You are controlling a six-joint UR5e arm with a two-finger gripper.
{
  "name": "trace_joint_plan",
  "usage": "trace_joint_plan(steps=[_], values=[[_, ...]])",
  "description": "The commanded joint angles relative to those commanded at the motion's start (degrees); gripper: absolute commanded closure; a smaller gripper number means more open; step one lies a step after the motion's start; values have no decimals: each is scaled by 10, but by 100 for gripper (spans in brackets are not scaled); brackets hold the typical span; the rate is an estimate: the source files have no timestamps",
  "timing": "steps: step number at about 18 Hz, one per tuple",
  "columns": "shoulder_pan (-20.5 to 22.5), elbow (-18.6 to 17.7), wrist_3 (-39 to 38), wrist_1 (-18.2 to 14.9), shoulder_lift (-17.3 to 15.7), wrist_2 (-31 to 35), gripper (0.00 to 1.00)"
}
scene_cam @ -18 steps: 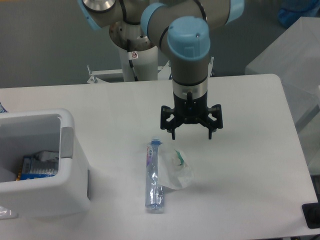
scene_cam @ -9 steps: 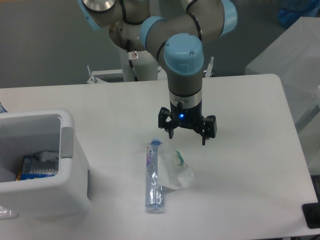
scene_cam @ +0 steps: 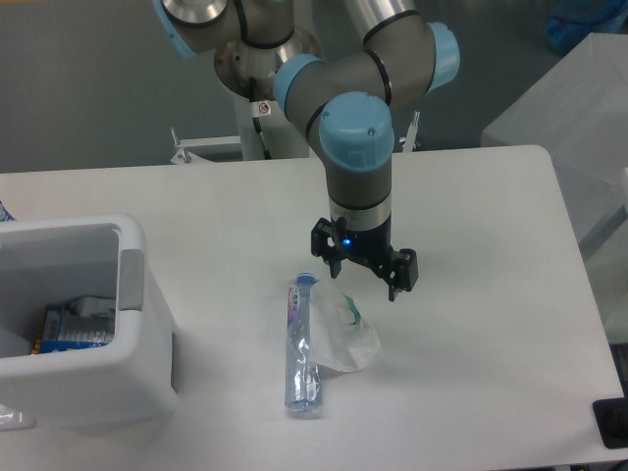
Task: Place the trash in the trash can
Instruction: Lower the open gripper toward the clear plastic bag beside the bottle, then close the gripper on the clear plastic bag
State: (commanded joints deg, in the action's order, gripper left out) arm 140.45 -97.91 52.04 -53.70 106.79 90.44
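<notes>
A white bench (scene_cam: 471, 324) fills most of the view, seen from above and in front by a fixed camera. A grey robot arm (scene_cam: 358, 157) with light blue joint caps reaches down from the back of the scene toward the middle of the bench. At its end is a black claw (scene_cam: 363, 276) with two fingers spread wide apart, holding nothing. A small blue light glows on the claw's body. The claw hangs well above the bench surface, with its fingertips pointing down.

Directly below and slightly in front of the claw lie two pieces of trash. The first is a slim clear plastic bottle (scene_cam: 302, 345) with a blue cap, lying flat on the bench with the cap end pointing toward the back. A label with blue and purple print wraps the part near the cap. The second is a crumpled clear wrapper (scene_cam: 348, 334) with small green marks, lying just to the right of the bottle and touching it along its side. The wrapper's far edge sits below the claw's left-hand fingertip as seen in the picture.

At the left edge of the bench stands a large white boxy trash can (scene_cam: 88, 383) with thick walls, rounded corners and a grey strip on its right rim. It is well apart from the bottle and wrapper. Inside it lies a blue printed package (scene_cam: 74, 326).
</notes>
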Motion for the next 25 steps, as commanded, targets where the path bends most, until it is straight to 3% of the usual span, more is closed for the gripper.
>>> trace_joint_plan(steps=[3,7,14,20,25], values=[[-1,-13,-1,41,1,4,0],[-7,-20,29,45,1,30,0],[-3,-40,253,42,4,33,0],[-4,-54,329,43,23,61,0],[-8,-53,323,47,44,63,0]])
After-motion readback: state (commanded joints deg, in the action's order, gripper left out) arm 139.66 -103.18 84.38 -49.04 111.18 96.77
